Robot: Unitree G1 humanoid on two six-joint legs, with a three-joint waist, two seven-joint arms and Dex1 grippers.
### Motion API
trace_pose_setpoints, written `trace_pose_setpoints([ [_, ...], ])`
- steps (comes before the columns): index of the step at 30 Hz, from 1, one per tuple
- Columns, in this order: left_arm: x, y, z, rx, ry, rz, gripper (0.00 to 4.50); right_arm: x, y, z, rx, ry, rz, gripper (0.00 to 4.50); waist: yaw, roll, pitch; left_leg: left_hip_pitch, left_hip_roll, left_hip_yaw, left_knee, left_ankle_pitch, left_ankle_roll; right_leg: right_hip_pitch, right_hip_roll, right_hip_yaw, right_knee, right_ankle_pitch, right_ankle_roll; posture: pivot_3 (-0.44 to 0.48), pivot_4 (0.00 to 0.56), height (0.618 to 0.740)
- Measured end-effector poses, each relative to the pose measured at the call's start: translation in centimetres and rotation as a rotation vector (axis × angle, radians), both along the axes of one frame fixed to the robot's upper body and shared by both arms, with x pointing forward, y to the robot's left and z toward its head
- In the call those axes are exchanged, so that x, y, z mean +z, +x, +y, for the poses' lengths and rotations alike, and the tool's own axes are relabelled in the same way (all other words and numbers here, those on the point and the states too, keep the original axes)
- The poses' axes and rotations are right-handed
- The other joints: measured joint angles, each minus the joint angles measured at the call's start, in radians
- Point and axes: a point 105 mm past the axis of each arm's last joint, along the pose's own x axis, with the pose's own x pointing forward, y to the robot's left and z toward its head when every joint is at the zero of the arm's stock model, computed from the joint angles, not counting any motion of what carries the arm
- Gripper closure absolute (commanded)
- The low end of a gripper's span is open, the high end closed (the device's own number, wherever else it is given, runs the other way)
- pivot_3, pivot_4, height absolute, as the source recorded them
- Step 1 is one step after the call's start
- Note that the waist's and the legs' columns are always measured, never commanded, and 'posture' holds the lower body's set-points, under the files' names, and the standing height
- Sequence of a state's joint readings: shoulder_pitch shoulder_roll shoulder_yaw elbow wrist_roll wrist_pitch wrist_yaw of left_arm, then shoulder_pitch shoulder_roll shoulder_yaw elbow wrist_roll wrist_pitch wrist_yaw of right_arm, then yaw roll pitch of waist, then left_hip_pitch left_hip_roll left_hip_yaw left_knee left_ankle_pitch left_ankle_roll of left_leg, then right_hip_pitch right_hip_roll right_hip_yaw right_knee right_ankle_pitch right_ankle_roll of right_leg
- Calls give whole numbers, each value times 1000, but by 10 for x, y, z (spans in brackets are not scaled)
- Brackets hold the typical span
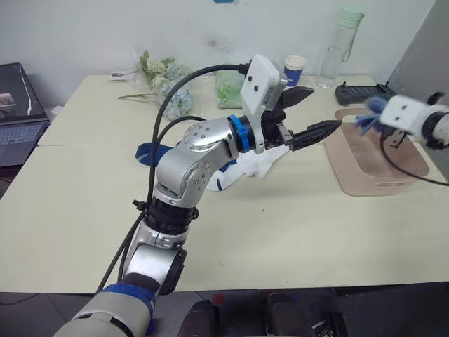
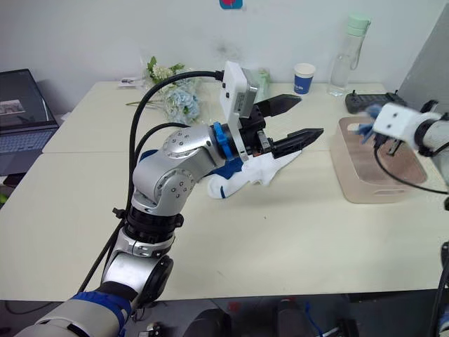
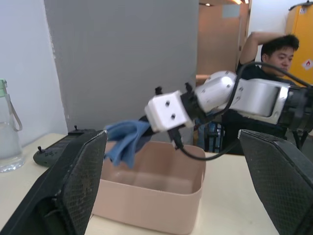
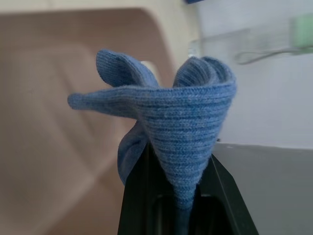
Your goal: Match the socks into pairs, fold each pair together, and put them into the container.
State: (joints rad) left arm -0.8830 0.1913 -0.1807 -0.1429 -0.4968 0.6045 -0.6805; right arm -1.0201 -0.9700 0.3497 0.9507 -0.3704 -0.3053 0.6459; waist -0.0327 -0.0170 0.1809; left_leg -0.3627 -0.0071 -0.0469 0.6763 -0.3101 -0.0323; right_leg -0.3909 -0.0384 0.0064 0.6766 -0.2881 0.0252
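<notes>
Left gripper (image 1: 307, 114) empty; one light blue sock (image 3: 124, 140) over container (image 3: 161, 196).

We see a cream table (image 2: 280, 232) carrying a pink container (image 2: 365, 184) at the right, white socks (image 2: 259, 172) mid-table, a paper cup (image 2: 304, 78), a water bottle (image 2: 343, 60), a black controller (image 2: 365, 102), flowers (image 2: 172, 91) at the back, and a laptop (image 2: 24, 119) at far left.

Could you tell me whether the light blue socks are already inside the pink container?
Not yet. The light blue socks hang pinched in the right gripper above the container, not resting inside it.
</notes>
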Motion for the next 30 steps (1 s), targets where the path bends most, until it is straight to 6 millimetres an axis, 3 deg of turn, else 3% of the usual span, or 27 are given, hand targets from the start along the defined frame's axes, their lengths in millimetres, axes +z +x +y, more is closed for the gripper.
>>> trace_pose_setpoints([
  [4,-34,0,15,30,82,74,37,-20,-3,-7,15,-84,88,4500,4,1,1,-4,0,1,1,0,0,-4,-1,1,0,0,0,0,150,740],
  [7,-36,-4,18,41,96,69,37,-25,-6,-3,61,-136,154,4500,4,1,1,-4,-1,2,1,0,0,-4,-1,2,0,1,1,0,150,740],
  [8,-34,-6,17,37,93,61,0,-28,-8,-2,76,-147,186,3796,4,1,1,-4,-1,2,1,0,0,-4,-1,2,0,1,1,0,150,740],
  [14,-32,-9,17,33,92,51,0,-37,-21,2,127,-139,370,1823,4,1,1,-2,-1,3,2,0,0,-4,-1,3,2,1,1,0,150,740],
  [19,-33,-8,17,29,93,49,0,-15,-34,4,138,-79,477,39,5,1,1,-2,-1,3,2,0,0,-4,-1,3,2,1,1,0,150,740],
  [25,-33,-9,16,18,96,48,0,41,-38,4,98,22,402,39,5,1,1,-2,-1,2,2,0,0,-4,-1,3,2,1,1,0,150,740],
  [28,-33,-10,16,15,94,46,0,52,-33,2,77,37,340,652,5,1,1,-2,-1,2,2,0,0,-4,-1,3,2,1,1,0,150,740],
  [30,-32,-10,16,13,92,44,0,48,-31,0,61,49,333,1391,6,1,1,-2,-1,3,2,0,0,-4,-1,3,2,1,1,0,150,740],
])
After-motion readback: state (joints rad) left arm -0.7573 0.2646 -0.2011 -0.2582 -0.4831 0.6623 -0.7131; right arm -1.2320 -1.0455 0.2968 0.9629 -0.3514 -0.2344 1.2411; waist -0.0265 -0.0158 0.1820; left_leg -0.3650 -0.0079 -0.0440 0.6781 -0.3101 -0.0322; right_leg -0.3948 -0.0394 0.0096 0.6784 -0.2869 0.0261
